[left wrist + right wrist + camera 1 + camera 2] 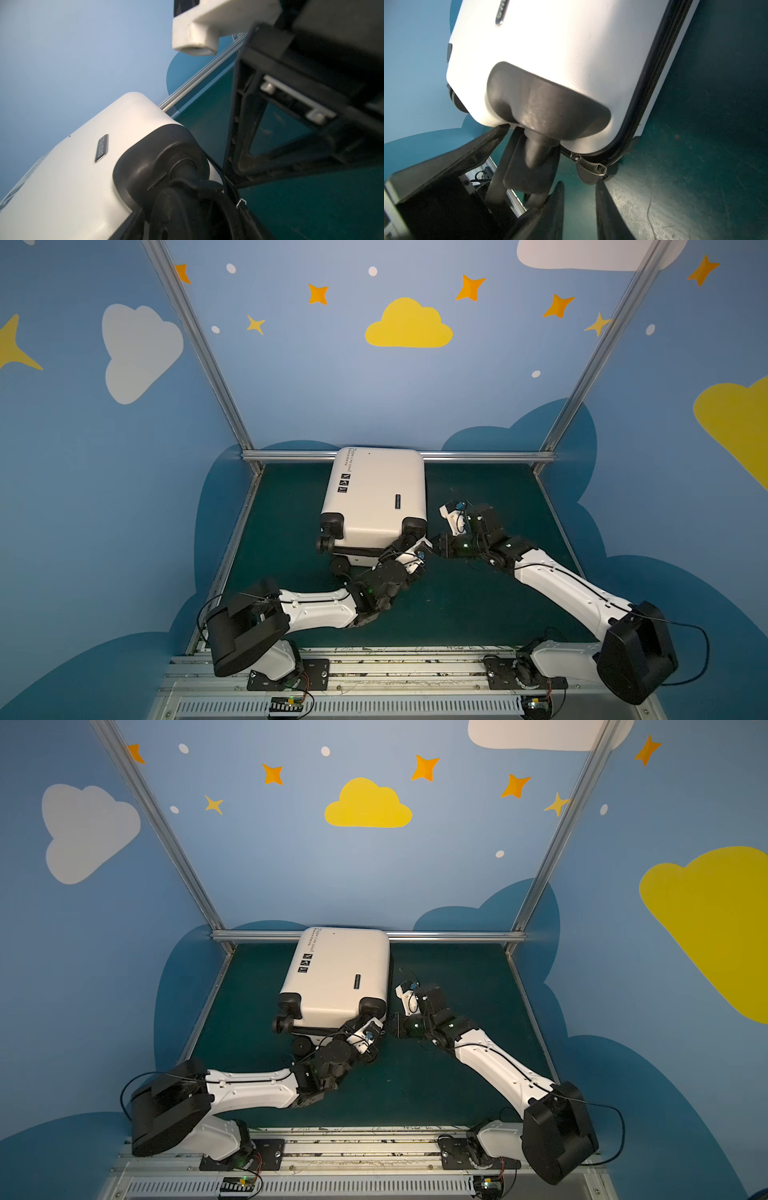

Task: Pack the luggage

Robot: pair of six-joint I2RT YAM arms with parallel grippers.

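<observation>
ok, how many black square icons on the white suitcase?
3 black square icons, in a row on the top face of the cream-white hard-shell suitcase, near its left edge in both top views: farthest, middle, nearest. Any on other faces would be hidden.

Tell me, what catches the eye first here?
A cream-white luggage lies closed on the dark green mat, towards the back rail. At its near right corner, the left gripper sits by a black wheel and the right gripper aims at the zipper pull. Yellow clouds and stars dot the blue walls.
</observation>
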